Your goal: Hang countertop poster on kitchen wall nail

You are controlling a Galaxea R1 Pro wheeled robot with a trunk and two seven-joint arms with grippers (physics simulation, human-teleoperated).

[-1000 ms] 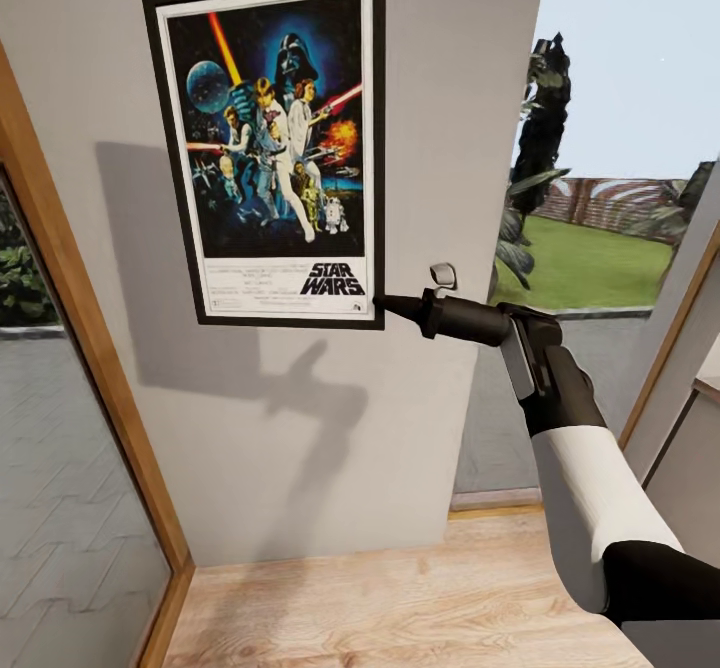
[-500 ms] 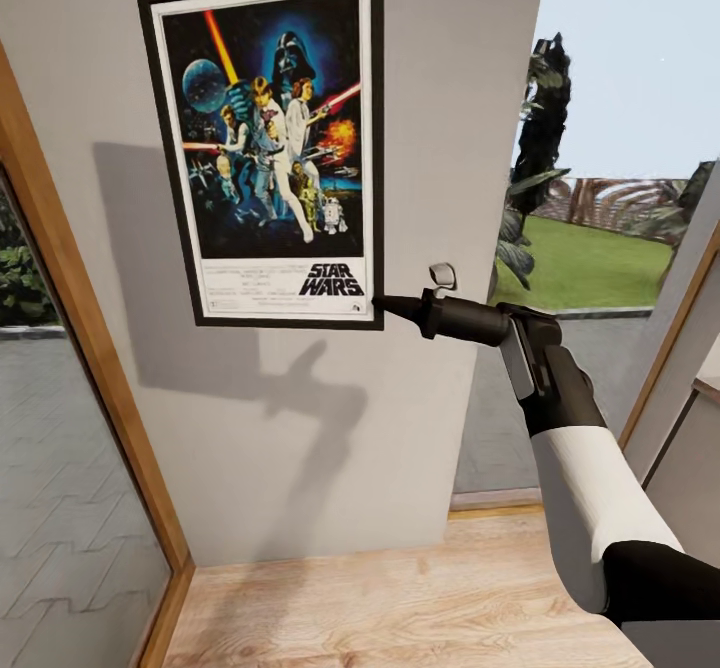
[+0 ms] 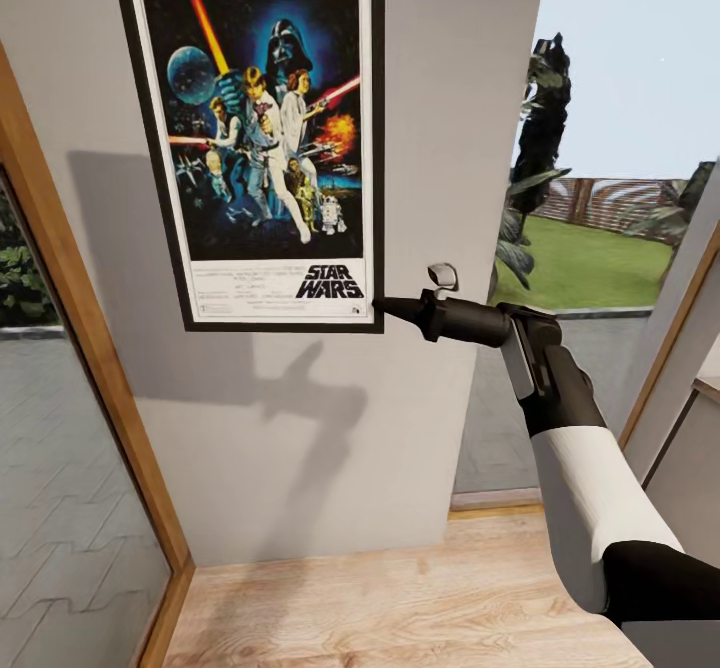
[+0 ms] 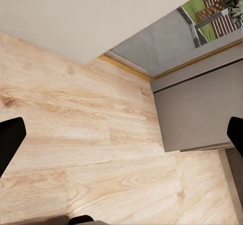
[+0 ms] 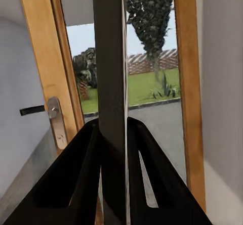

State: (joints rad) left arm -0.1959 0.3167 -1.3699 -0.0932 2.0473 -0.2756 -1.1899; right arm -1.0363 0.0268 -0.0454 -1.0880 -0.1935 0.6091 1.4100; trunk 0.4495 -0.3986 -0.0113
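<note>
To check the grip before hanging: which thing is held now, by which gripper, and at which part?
The right gripper holds the poster by the lower right corner of its black frame, fingers closed on the edge. The left gripper is open, holding nothing.

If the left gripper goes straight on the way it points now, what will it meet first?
Probably the wooden floor: the left wrist view looks along the open fingers onto bare planks. The grey cabinet lies off to the side.

The black-framed Star Wars poster (image 3: 262,143) is held upright in front of the grey wall, its lower right corner being pinched.
</note>
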